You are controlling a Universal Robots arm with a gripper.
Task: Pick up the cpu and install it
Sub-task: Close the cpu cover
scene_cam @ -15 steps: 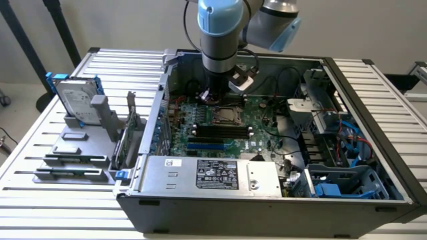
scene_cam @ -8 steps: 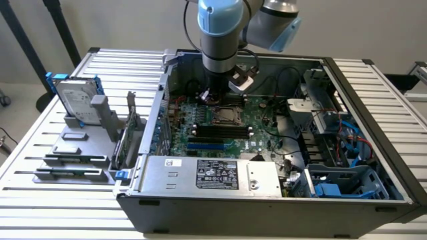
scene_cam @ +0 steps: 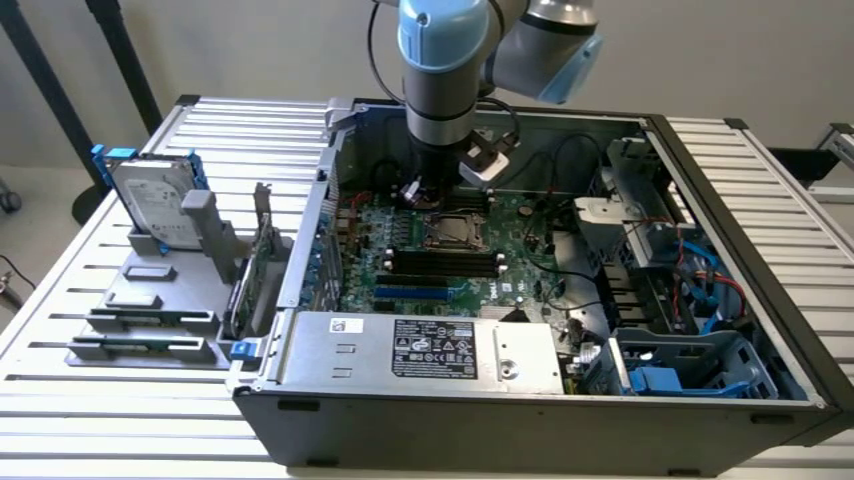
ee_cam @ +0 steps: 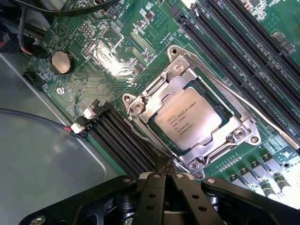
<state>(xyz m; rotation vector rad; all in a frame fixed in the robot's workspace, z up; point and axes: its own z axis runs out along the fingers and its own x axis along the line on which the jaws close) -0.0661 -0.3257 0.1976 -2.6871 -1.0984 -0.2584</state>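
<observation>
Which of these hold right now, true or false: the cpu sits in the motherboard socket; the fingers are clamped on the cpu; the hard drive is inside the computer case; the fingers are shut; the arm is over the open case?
1. The cpu sits in the socket frame on the motherboard. True.
2. The gripper has its fingers clamped on the cpu. False: they hold nothing and sit clear of the chip, beside the socket.
3. The hard drive is inside the computer case. False: it stands upright in the grey tray outside the case, on the exterior view's left.
4. The fingers are shut. True.
5. The arm reaches down into the open case. True.
</observation>
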